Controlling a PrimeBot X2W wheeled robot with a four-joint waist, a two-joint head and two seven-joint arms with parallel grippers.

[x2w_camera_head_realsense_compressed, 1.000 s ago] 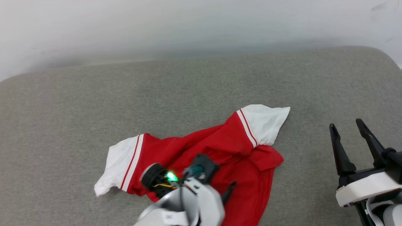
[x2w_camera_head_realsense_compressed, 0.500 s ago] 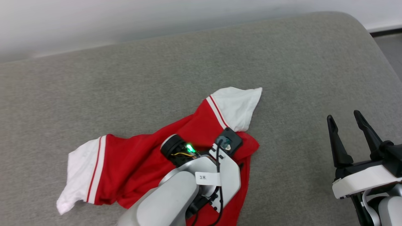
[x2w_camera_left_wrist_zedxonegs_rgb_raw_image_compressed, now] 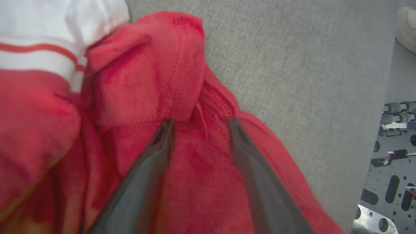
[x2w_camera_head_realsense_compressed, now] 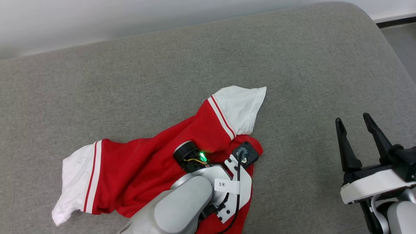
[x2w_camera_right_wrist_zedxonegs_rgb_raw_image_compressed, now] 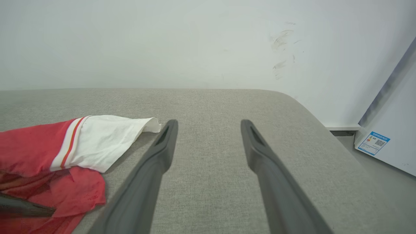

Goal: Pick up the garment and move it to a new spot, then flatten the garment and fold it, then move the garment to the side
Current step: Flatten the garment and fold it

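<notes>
Garment (x2w_camera_head_realsense_compressed: pixel 136 169): lies crumpled and unfolded on the grey padded surface (x2w_camera_head_realsense_compressed: pixel 97 81), in the near part of the head view. One white sleeve (x2w_camera_head_realsense_compressed: pixel 242 109) points away to the right; the other sleeve (x2w_camera_head_realsense_compressed: pixel 76 182) lies at the left. Left pincer (x2w_camera_left_wrist_zedxonegs_rgb_raw_image_compressed: pixel 200 121): jaws wide, pointed down onto the red cloth beside the right-hand sleeve, tips at a fold, nothing pinched between them. Left arm (x2w_camera_head_realsense_compressed: pixel 182 208) covers the garment's near middle. Right pincer (x2w_camera_head_realsense_compressed: pixel 352 117): jaws wide, empty, over bare surface, well to the right of the garment. A white wall (x2w_camera_right_wrist_zedxonegs_rgb_raw_image_compressed: pixel 195 42) stands behind the surface.
</notes>
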